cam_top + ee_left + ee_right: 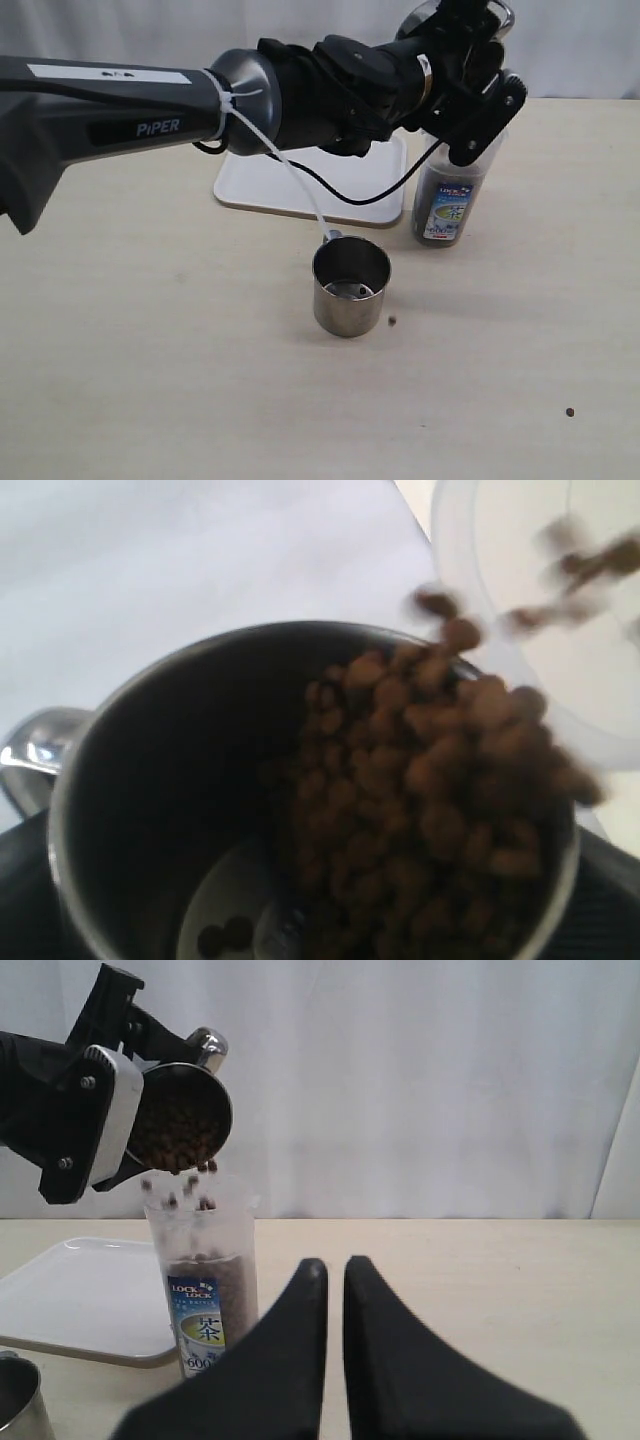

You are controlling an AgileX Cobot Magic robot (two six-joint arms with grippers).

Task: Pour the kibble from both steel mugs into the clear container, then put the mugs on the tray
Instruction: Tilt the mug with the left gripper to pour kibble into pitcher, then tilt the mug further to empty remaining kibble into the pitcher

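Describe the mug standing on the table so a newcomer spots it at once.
Find the white tray on the table. Just in front of its near edge stands a short steel mug. Unlike its twin, held tilted over the clear container, it's upright and untouched.

Dark grey left arm point(100, 110) lettered PiPER in white, with a white label strip and a rounded silver-grey joint. White cable tie point(228, 102), thin white cord point(300, 190), looping black cable point(345, 195). Black left claw point(120, 1130) with a pale grey screwed plate. Matte black right claw point(335, 1280) with tapered fingers.
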